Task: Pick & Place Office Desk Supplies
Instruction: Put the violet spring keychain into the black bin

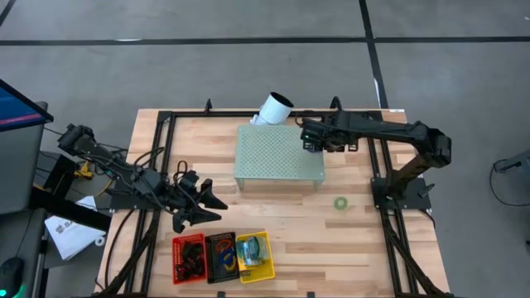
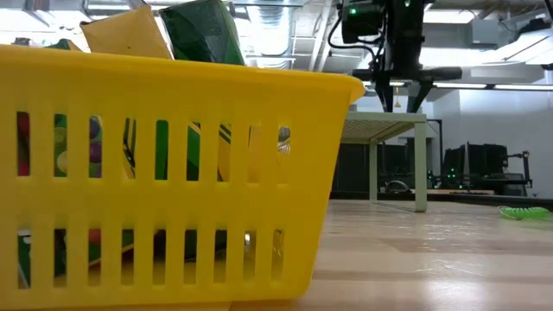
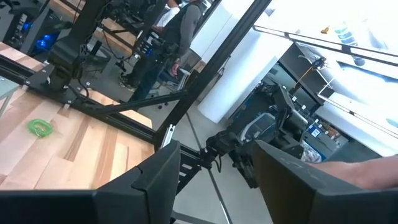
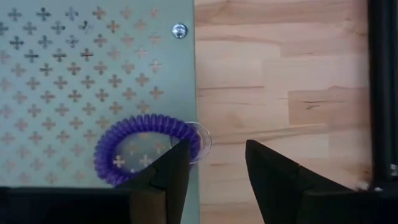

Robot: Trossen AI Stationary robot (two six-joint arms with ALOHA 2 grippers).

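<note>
My right gripper (image 4: 214,171) hangs over the far right edge of the pale green perforated metal block (image 1: 279,156), its two dark fingers parted with a clear gap between them and nothing held. Just beside one finger lies a purple coiled plastic loop (image 4: 146,148), resting on the block's top at its edge, with a small clear ring (image 4: 200,139) poking out over the wooden table (image 1: 356,240). To take it well, I judge I should shift sideways until the coil sits between my fingers, then come down and close on the coil's wall, not the slippery clear ring. The block's edge is close, so a nudge could push the loop off.

My left gripper (image 1: 201,207) waits near the table's front left, fingers apart, empty. In front of it stand three small slotted baskets: red (image 1: 188,257), black (image 1: 221,257) and yellow (image 1: 255,255). A green coiled loop (image 1: 340,203) lies alone on the wood to the right of the block. A white tube (image 1: 272,108) leans behind the block.
</note>
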